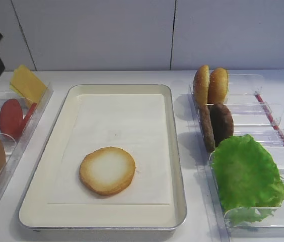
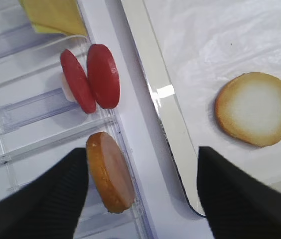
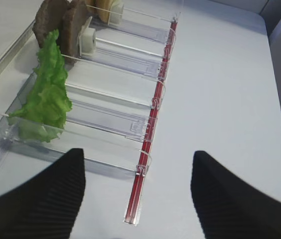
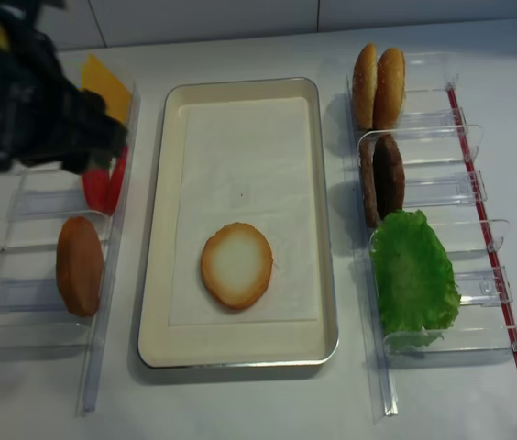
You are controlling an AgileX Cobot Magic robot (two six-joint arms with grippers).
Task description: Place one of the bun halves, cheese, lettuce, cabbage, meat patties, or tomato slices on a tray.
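Lower centre of tray [image 1: 174, 151]: bun half [image 1: 107, 170] lies flat | left gripper [image 2: 143, 199] wide open, empty, above the left bins | right gripper [image 3: 138, 194] wide open, empty, far right.

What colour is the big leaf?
Bright green lettuce, clearest in the exterior high view.

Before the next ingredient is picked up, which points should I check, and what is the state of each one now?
1. Bun half lies flat, cut face up, on the tray liner: ok.
2. Free liner space behind the bun half: ok.
3. Left end effector open and holding nothing: ok.
4. Right end effector open and holding nothing: ok.
5. Lettuce and meat patties standing in the right bins: ok.
6. Tomato slices and cheese in the left bins: ok.
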